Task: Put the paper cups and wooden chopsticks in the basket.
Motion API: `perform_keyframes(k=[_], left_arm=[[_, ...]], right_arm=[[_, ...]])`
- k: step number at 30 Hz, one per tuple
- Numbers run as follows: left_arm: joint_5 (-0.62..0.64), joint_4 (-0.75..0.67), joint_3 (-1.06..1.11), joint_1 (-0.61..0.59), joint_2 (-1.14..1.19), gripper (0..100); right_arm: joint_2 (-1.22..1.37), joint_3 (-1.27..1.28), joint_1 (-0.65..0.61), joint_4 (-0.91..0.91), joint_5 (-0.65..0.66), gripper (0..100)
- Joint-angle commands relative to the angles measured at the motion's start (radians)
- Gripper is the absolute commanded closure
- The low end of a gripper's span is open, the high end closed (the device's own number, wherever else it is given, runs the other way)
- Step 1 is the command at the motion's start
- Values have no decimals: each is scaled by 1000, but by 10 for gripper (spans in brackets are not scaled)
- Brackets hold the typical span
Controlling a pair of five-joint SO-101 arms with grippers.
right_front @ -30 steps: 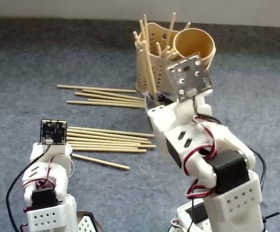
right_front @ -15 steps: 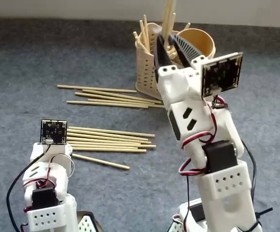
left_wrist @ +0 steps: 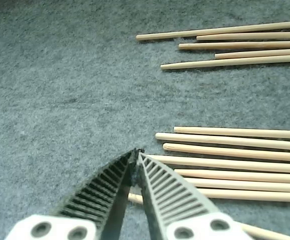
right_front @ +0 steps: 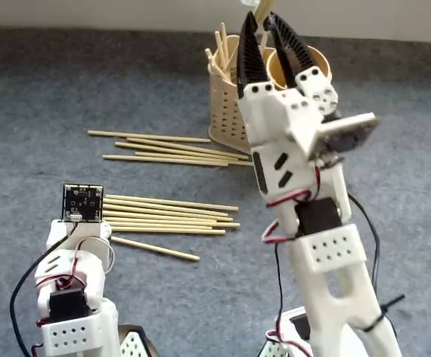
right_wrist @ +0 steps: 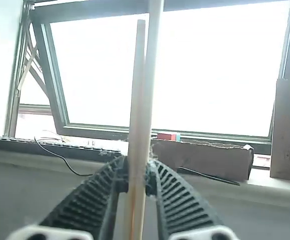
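Pinching what looks like two wooden chopsticks upright between its jaws, the right claw hangs high over the desk, directly above the basket. Several sticks already stand in the basket below the claw, and a paper cup appears to sit beside it on the claw's far side.

Down on the grey desk, well below the right claw and toward the left arm's side, the loose chopsticks lie in two bundles. One bundle is near the foot of the basket. The other bundle lies closer to the arms, with a single stick angled just beside it.

The left claw hangs low over the desk, its jaws pressed together on nothing. The ends of the nearer bundle lie just beside its tips.

By all appearances the step in hand is dropping a pinched pair into the basket. The next move likely calls for lowering the sticks' bottom ends past the rim, clear of the sticks already leaning there, before the jaws spread. Released too high or off-centre, they could bounce out or tip the light basket. Many chopsticks remain to be gathered from the desk.
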Motion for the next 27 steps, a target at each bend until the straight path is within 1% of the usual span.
perform_keyframes(k=[1, 8, 16, 18, 21, 22, 27], left_arm=[[-8, -21, 19, -12, -2, 993], [-8, -21, 19, -12, -2, 993], [-8, -21, 19, -10, -2, 993], [-8, -21, 19, -10, -2, 993], [-8, -21, 19, -10, -2, 993], [-8, -21, 19, -10, -2, 993], [-8, -21, 19, -10, -2, 993]], right_arm=[[105, -41, 31, -97, 2, 992], [294, -82, 91, -128, 0, 992], [389, -70, 91, -116, 0, 988], [390, -64, 90, -54, 0, 954], [375, -70, 90, 58, -6, 842], [363, -70, 90, 81, -6, 824], [225, -64, 79, 148, -6, 848]])
